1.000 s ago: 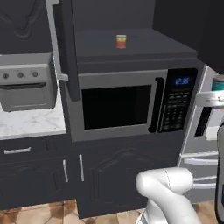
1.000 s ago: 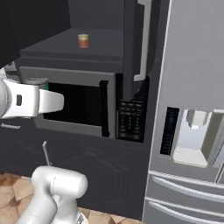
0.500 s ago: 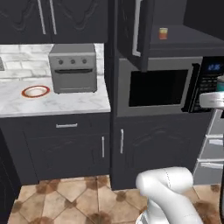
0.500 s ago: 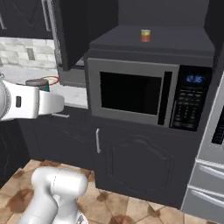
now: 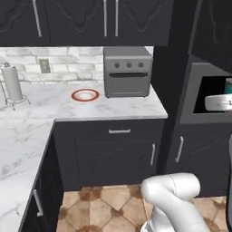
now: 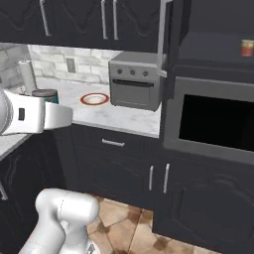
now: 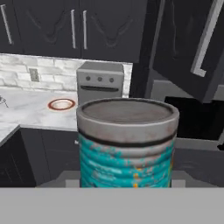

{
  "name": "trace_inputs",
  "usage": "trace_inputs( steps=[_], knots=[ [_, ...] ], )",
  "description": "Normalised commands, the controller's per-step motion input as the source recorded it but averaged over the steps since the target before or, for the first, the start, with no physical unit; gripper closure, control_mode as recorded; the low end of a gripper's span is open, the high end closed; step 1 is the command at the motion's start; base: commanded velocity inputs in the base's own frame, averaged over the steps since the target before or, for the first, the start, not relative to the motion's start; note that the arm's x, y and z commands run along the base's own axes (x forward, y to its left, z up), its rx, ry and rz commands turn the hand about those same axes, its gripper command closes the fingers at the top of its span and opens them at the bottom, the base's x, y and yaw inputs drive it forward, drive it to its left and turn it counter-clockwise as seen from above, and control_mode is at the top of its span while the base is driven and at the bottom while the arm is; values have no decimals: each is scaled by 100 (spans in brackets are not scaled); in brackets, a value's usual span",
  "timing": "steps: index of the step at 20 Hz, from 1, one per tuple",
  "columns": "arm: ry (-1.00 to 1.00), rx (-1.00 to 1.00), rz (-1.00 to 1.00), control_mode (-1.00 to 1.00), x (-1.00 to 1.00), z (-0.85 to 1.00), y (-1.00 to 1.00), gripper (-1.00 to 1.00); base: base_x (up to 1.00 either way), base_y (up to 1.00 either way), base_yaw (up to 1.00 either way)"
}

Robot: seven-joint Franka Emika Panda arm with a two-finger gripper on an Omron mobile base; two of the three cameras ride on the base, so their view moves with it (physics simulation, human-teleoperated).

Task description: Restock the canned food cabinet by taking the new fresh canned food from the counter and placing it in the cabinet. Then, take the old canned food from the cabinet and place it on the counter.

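Marble worktop, white with grey veins [image 5: 113,106], spreads ahead over dark charcoal drawers, offering plenty of flat room. Smaller, the grey toaster oven [image 5: 127,71] and red-rimmed plate [image 5: 84,95] sit on it. Smallest, the teal-labelled cylindrical can with silvery lid [image 7: 127,142] rides upright in the gripper [image 7: 127,181], fingers clamped on its lower sides. It looks rigid, ribbed, fairly light; a mid-body squeeze suits it.

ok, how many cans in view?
2. The teal can is in the claw, upright; the red-orange can sits on the cabinet shelf above the microwave. Others may be hidden.
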Motion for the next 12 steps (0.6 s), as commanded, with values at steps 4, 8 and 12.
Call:
trace_inputs(
  steps=[4,8,12],
  knots=[
    [0,0,0,100,0,0,0,100,88,92,3],
    [0,0,0,100,0,0,0,100,100,43,0],
    [0,0,0,100,0,0,0,100,90,6,0]
  ],
)
